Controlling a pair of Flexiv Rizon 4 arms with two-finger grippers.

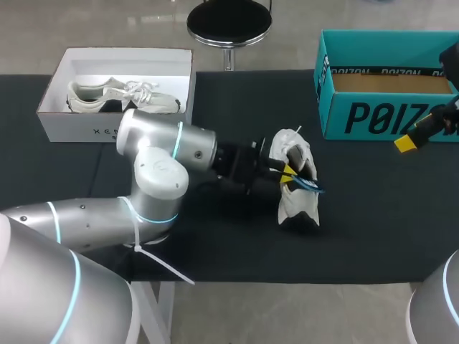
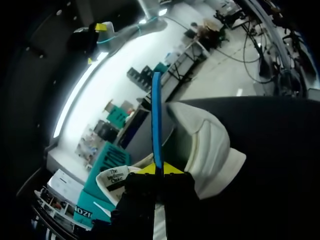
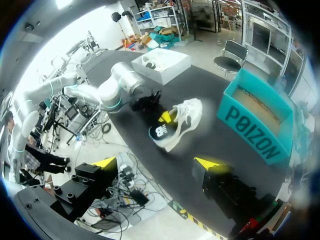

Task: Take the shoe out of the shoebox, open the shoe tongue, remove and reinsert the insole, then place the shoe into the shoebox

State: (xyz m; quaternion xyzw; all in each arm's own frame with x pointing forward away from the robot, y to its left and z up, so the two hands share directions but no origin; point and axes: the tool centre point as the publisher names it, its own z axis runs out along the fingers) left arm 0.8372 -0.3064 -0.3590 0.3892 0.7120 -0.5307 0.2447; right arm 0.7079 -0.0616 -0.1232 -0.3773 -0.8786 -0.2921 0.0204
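Yellow-tipped left gripper (image 2: 159,169) pinched tight on blue insole (image 2: 156,115)

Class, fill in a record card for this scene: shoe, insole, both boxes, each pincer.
shoe: white, on the table, between the boxes
insole: blue, at the shoe's opening
left pincer: shut on insole
right pincer: open, empty, near teal box
white box: holds a second shoe
teal box: open, no shoe seen inside
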